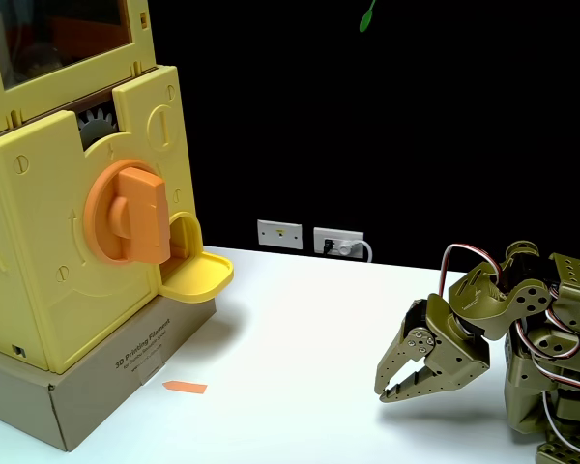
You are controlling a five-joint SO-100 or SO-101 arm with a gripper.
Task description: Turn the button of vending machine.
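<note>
- Nearest, the gripper hangs low over the table, fingers nearly closed on nothing, parked well apart from its target.
- Farther left, the vending machine sits raised on a cardboard box, presenting its button at reachable height, bar upright.

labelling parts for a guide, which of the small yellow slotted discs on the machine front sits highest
The slotted disc on the raised panel right of the grey gear, above the orange button. The others sit lower on the front, around the button.
</note>
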